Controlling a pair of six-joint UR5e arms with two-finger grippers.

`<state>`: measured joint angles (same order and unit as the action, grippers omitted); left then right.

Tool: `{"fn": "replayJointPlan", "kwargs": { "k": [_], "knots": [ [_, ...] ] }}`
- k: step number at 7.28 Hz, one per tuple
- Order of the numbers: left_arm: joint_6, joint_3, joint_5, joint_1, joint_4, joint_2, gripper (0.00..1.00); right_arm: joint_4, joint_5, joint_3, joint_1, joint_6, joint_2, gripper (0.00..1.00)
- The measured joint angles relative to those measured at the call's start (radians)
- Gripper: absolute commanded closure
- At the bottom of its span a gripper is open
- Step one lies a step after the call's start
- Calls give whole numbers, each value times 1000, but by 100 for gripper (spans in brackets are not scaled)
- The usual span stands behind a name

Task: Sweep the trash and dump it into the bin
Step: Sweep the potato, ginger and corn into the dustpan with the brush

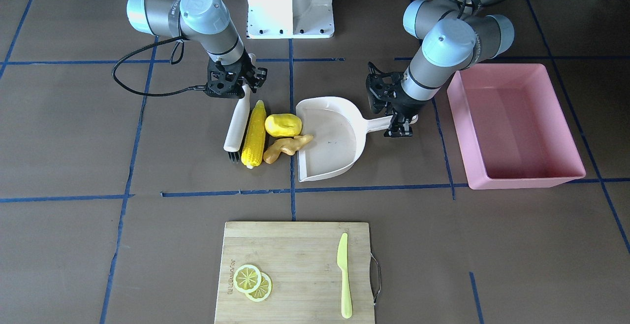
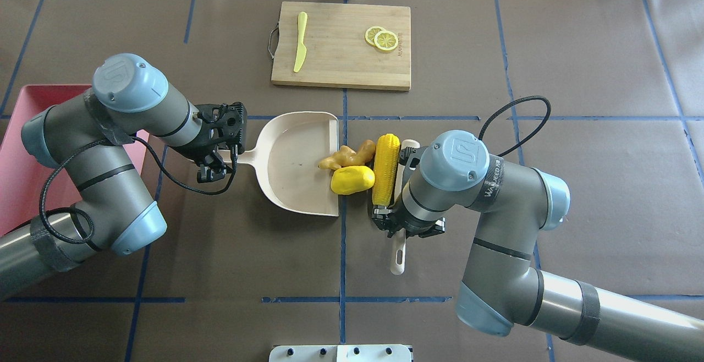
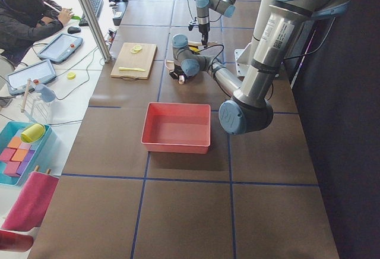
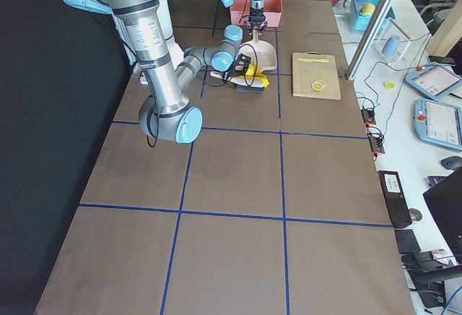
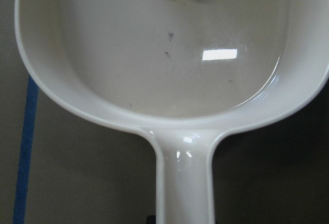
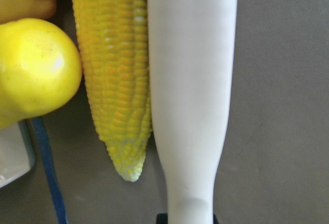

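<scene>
L fingers grip dustpan handle, R fingers clamp brush touching corn; potato & ginger at pan mouth, bin apart.

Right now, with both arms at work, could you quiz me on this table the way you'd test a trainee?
1. True or false: the pink bin already holds a toy food.
2. Which toy food lies right against the brush in the right gripper? A) ginger root B) corn cob C) potato lump
3. Fill in: the left gripper grips the dustpan by its ____.
Key: 1 false, the bin is empty; 2 B; 3 handle.
</scene>
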<state>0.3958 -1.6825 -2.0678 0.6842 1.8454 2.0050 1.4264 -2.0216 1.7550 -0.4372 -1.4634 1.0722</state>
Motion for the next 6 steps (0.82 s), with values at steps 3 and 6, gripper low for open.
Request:
{"fn": "replayJointPlan", "kwargs": {
  "k": [3,6],
  "knots": [
    [0,-2,0,0,0,0,100,1,0,-2,9,-36,-24,100],
    [0,0,0,0,0,0,100,2,0,-5,13,-38,-47,100]
  ]
}}
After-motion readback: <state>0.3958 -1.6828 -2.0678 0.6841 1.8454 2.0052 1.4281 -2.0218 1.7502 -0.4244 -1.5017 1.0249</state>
